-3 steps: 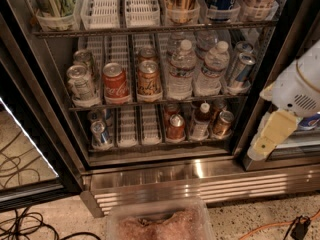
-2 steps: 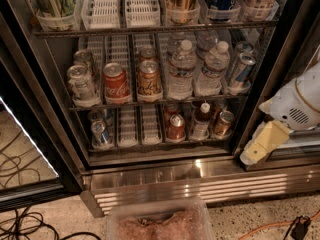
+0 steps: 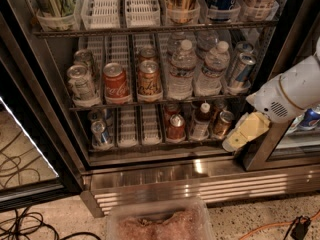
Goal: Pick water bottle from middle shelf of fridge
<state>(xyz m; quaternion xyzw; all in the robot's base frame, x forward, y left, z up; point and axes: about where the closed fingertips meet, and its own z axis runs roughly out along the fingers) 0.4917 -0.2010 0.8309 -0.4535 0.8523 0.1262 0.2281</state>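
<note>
Approach stage: gripper (image 3: 243, 132) is held low beside the fridge (image 3: 150, 176) front; whether spread or pressed together cannot be told. Water bottle (image 3: 212, 70) stands above-left of it on the middle shelf (image 3: 131, 103); a raise and inward reach are called for.

Dim, warm-toned scene: the fridge (image 3: 165, 191) interior is weakly lit from the front, so the water bottle (image 3: 181, 70) and cans (image 3: 115, 81) on the middle shelf (image 3: 160, 103) carry small highlights while the shelf backs fall into shadow. A glare patch sits on the steel sill (image 3: 200, 166), and a thin white strip of light (image 3: 27, 140) runs diagonally at left. The pale gripper (image 3: 246, 133), at lower right beside the dark door frame (image 3: 262, 151), is among the brightest surfaces.
</note>
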